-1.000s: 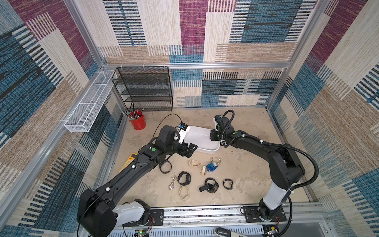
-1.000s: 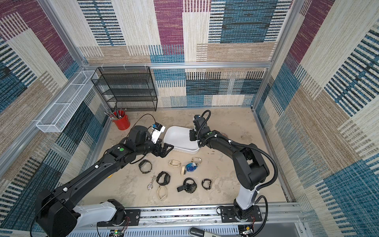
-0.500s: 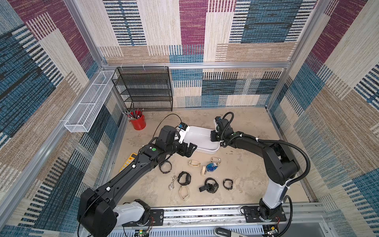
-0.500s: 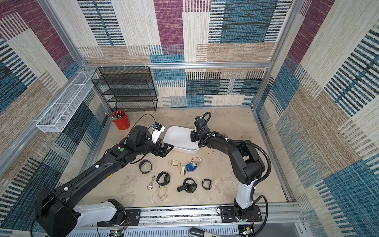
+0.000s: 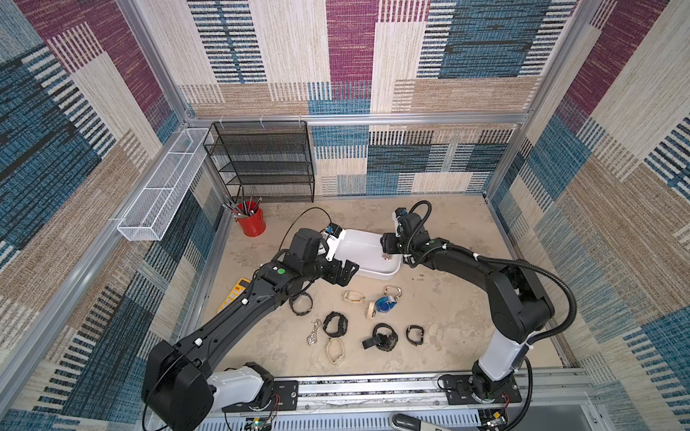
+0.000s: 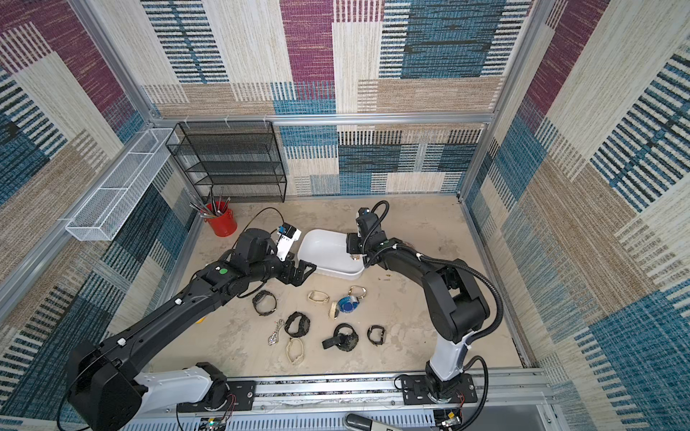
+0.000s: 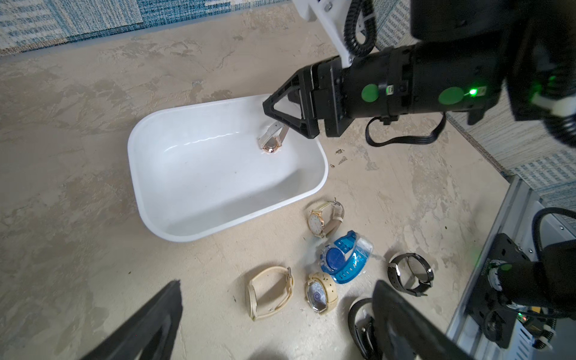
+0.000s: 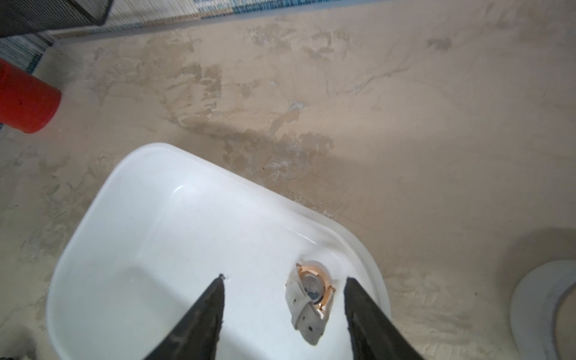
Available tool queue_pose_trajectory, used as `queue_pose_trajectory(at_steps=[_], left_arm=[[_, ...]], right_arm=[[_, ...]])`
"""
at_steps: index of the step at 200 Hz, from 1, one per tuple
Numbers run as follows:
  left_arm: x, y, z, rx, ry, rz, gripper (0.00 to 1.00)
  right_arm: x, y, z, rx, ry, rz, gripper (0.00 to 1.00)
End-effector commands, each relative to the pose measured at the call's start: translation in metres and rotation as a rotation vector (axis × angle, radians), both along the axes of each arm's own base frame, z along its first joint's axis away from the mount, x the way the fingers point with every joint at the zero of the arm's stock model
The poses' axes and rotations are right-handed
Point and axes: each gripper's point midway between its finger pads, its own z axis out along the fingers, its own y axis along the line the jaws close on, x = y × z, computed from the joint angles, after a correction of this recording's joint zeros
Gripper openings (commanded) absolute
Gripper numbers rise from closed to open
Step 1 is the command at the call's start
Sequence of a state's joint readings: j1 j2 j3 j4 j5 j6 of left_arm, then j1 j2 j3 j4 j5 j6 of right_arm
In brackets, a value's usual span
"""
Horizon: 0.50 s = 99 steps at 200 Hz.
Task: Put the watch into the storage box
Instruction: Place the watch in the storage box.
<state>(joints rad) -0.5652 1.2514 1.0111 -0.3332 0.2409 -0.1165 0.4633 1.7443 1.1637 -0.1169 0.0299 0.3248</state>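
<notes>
– Right pincer (image 5: 387, 246) hangs over the end of the storage box (image 5: 360, 248) nearest it in both top views. The watch (image 5: 386, 256) is a small glint just beneath its tips, inside the rim. My left pincer (image 5: 344, 271) waits spread wide at the box's far side from it, holding nothing.

– Left wrist view?

– There the watch (image 7: 270, 145) rests against the box's inner wall, its strap trailing up under the right pincer.

– And the right wrist?

– Jaws stand apart. The watch (image 8: 311, 291) lies between them, closer to one finger (image 8: 364, 321), touched by neither so far as I can tell. Released, I'd say.

– How would it handle if you needed it again?

– Light, I judge: rigid rose-gold case, limp pale strap, a face that could scratch. I'd pinch across the case edges, since the strap would flop.

– Any change from a second ago?

– Then the right jaws were clamped shut over the box; now they have sprung apart. The left arm and the loose watches (image 5: 335, 324) on the tabletop (image 5: 448, 317) sit as before.
</notes>
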Motion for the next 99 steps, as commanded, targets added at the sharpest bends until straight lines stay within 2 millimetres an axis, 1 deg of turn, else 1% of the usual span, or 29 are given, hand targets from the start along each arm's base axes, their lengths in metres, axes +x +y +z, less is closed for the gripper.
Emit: queue_pose_trajectory(at_steps=[1,12,14,31,42,65,77,99], left_arm=[[0.003,0.000,0.002,0.004,-0.011,0.005,0.96],[0.003,0.001,0.001,0.007,-0.009,0.007,0.96],[0.003,0.001,0.002,0.007,-0.010,0.008,0.96],[0.004,0.001,0.000,0.012,-0.006,0.011,0.96],[0.005,0.002,-0.001,0.016,-0.006,0.018,0.96],[0.007,0.003,-0.003,0.021,-0.006,0.028,0.96],[0.008,0.003,-0.004,0.022,-0.003,0.034,0.96],[0.010,0.005,-0.006,0.031,-0.003,0.048,0.95]], right_arm=[[0.000,-0.002,0.032,0.033,-0.075,-0.011,0.78],[-0.006,-0.004,0.043,0.041,-0.095,-0.007,0.86],[-0.008,-0.005,0.045,0.043,-0.102,-0.006,0.90],[-0.024,-0.008,0.056,0.065,-0.133,0.024,1.00],[-0.042,-0.009,0.062,0.096,-0.165,0.065,1.00],[-0.077,-0.012,0.069,0.151,-0.229,0.142,1.00],[-0.090,-0.016,0.072,0.162,-0.253,0.157,1.00],[-0.103,-0.020,0.075,0.170,-0.274,0.175,1.00]])
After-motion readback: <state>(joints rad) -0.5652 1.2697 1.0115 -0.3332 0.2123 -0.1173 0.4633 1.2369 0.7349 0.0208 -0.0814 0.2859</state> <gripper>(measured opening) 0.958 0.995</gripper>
